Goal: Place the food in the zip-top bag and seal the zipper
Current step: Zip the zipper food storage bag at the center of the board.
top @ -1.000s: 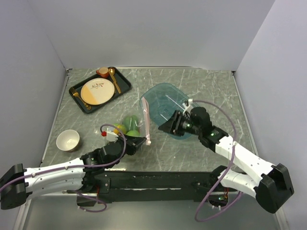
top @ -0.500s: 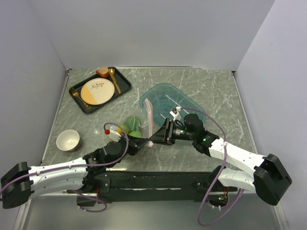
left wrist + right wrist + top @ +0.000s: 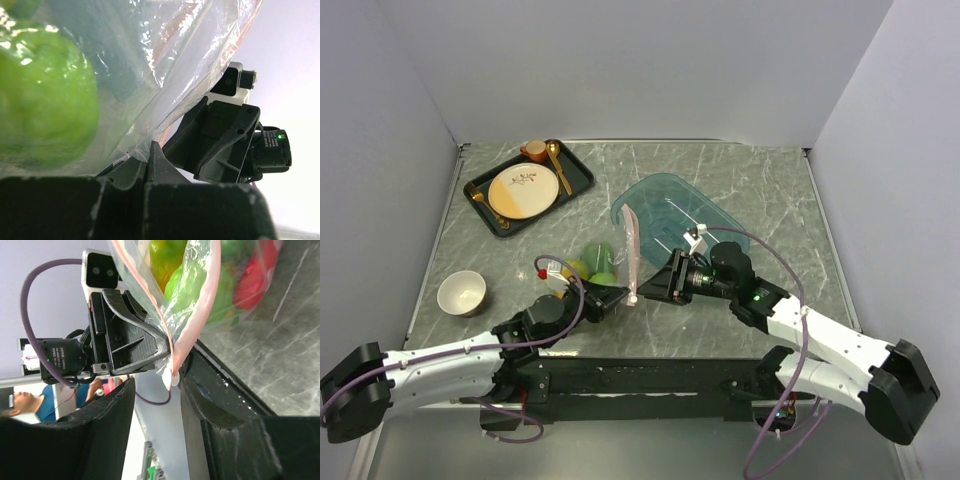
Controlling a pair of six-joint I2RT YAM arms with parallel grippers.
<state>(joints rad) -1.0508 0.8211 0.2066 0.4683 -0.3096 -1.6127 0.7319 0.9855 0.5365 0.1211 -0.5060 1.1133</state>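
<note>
**Sealing stage, mouth not yet closed.** At the surface's left edge stands a white bowl [image 3: 462, 292], and in the far left corner a dark tray [image 3: 578, 182] carries a plate, a cup and spoons; neither belongs to the task.

Near the middle of the front edge, the left gripper [image 3: 607, 298] has its jaws pressed together on the lower corner of the zip-top bag [image 3: 150, 60]. It holds the bag up off the surface with the mouth turned to the right.

The food [image 3: 596, 262] sits inside the bag: green pieces, something yellow-orange and a red one [image 3: 255, 275]. Every piece that can be made out is within the plastic, so the filling step looks finished.

The zipper [image 3: 631, 250] runs as a pale pink strip from front to back. In the right wrist view its two lips part above the held corner, so the mouth stands unsealed.

The right gripper [image 3: 655, 288] is level with the strip's near end, jaws apart, one finger on each side and neither clearly touching it.

Behind lies a teal tub [image 3: 670, 210].

What remains, by this judgement, is to pinch the strip and run along its whole length.
</note>
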